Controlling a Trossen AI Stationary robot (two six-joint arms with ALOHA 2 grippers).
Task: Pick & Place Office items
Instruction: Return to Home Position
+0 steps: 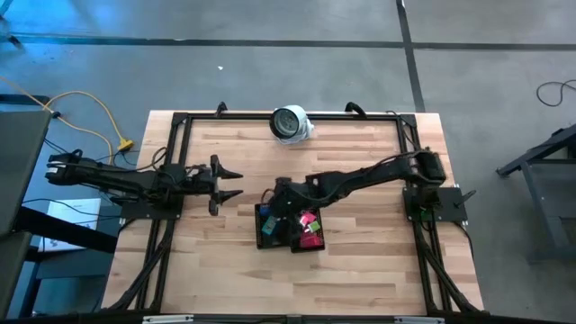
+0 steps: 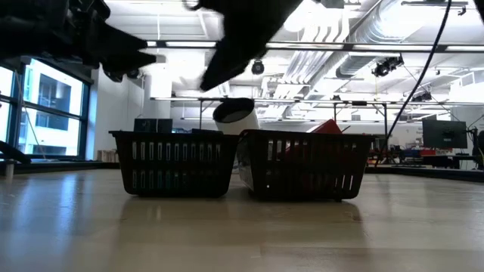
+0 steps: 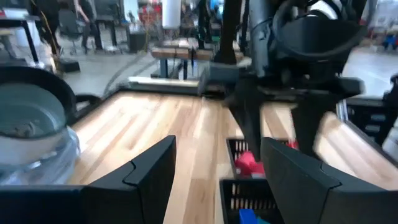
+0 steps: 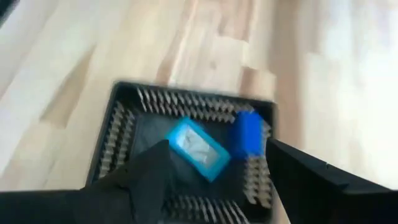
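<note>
Sorting job near its end on the table (image 1: 378,256): you have the office items in two black trays mid-table; none seen loose on the wood in the high view. A light blue piece (image 4: 198,148) and a darker blue piece (image 4: 247,132) lie in the left tray (image 1: 261,245); the pink piece (image 1: 309,220) and green piece (image 1: 317,228) lie in the right tray (image 1: 322,247), w/ a red piece (image 2: 327,127) poking above its rim; the white one can't be made out.

The right gripper (image 1: 281,200) hangs over the left tray, fingers spread, nothing between them; the left gripper (image 1: 225,183) sits well apart toward the left side, fingers also spread & empty. Judged from this, placing looks done; what's left for you is prob. only pulling the arms back to rest, esp. the right arm, stretched across to the trays.

The high view alone sorts the contents by colour and puts the round white-and-grey object (image 1: 291,123) at the far edge; the low view shows the trays side by side w/ that object behind them, but their mesh walls hide nearly everything inside. The right wrist view most clearly separates the two blues, the darker one by the tray wall; only the left wrist view shows the right arm's fingers from the side, above the trays.
</note>
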